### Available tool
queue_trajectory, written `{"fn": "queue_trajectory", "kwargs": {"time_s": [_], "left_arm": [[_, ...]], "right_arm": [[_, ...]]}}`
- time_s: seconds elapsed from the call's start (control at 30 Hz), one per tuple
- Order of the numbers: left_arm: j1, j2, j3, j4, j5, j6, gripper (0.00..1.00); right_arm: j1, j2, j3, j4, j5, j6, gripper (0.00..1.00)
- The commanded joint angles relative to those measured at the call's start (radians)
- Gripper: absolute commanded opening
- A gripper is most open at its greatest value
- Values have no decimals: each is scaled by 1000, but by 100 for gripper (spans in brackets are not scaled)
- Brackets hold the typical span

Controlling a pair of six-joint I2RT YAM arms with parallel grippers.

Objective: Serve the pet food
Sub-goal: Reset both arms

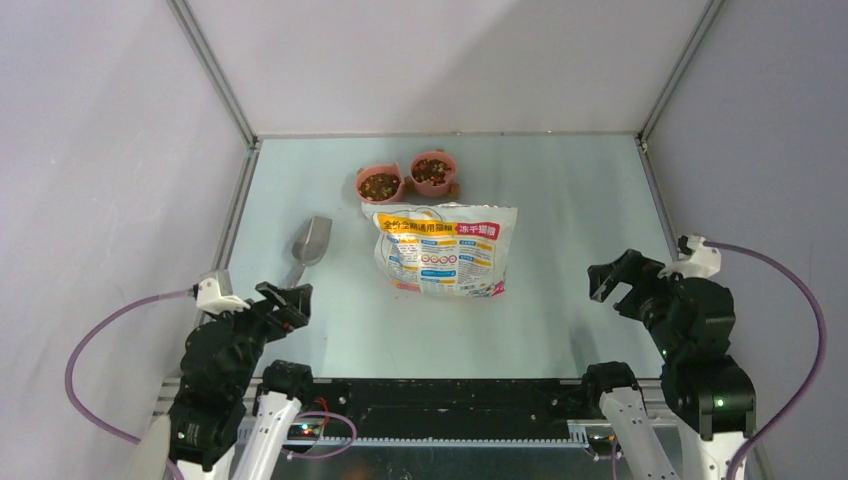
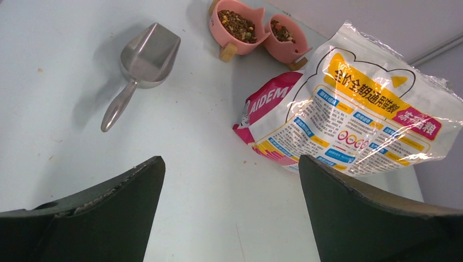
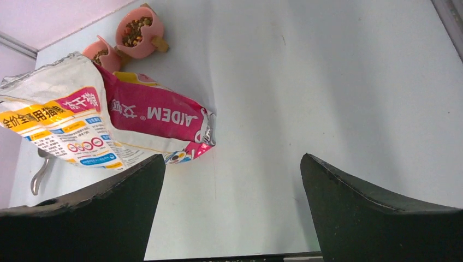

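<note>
Past the bag (image 1: 445, 250), kibble (image 1: 381, 185) fills two bowls (image 1: 447, 163), one half-hidden from right wrist; left gripper (image 1: 285, 297) and right gripper (image 1: 612, 278) gape, empty.

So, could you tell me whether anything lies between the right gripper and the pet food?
Yes: the printed bag stands upright just in front of the pink bowls holding the pet food, and its far right corner sits across the straight line from the right gripper to them. Nothing else visible intervenes.
</note>
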Motion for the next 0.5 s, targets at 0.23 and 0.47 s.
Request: {"fn": "queue_trajectory", "kwargs": {"time_s": [0.23, 0.47], "left_arm": [[7, -5, 43, -117, -12, -23, 100], [7, 6, 38, -103, 4, 8, 100]], "right_arm": [[1, -62, 17, -62, 28, 47, 99], [0, -78, 16, -76, 28, 42, 99]]}}
